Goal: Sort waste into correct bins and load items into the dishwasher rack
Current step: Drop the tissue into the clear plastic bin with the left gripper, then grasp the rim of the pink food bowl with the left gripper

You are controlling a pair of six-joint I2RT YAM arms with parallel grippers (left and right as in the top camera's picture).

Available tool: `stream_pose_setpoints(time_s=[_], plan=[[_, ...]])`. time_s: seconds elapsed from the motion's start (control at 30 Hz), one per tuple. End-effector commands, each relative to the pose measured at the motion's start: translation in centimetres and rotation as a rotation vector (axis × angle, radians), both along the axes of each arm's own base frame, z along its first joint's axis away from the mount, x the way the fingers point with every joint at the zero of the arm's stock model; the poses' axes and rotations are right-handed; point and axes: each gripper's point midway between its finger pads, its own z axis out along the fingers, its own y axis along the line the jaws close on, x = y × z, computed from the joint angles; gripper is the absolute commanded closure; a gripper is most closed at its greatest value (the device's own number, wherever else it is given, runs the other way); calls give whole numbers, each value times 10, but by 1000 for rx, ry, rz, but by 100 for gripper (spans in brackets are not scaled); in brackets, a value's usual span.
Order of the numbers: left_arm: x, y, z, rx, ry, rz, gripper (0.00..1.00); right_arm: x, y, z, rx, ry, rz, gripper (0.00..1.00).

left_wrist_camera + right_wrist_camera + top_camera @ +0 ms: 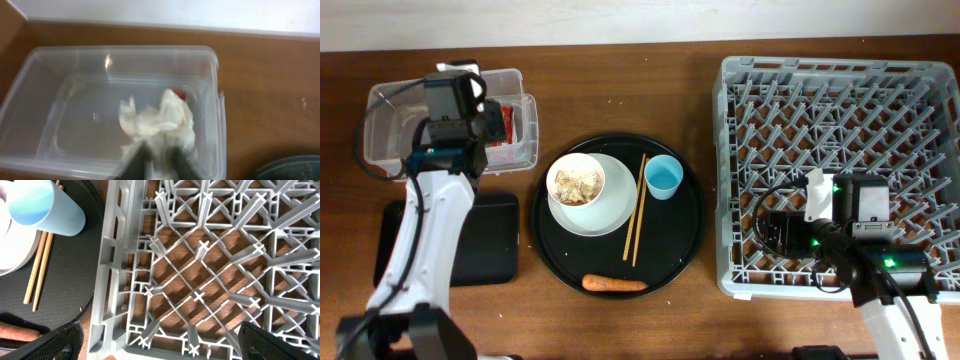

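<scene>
Left pincer (161, 159) pinches a crumpled, creased white tissue (162, 120).

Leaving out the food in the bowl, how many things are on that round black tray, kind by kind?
Plate: 1
Bowl: 1
Cup: 1
Chopsticks: 2
Carrot: 1
Total: 6
</scene>
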Motion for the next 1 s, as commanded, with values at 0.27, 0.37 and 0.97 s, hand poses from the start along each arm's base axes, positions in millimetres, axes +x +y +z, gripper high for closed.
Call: stream_pose_setpoints(time_s=[0.27,0.37,0.97], plan=[[11,7,-35,-53,66,-20,14,3,0,6,10,-19,-4,2],[1,-57,-45,-195,123,-386,43,3,0,6,10,-19,-4,2],[-56,-179,-78,-286,376,-516,30,3,0,6,10,-19,-4,2]])
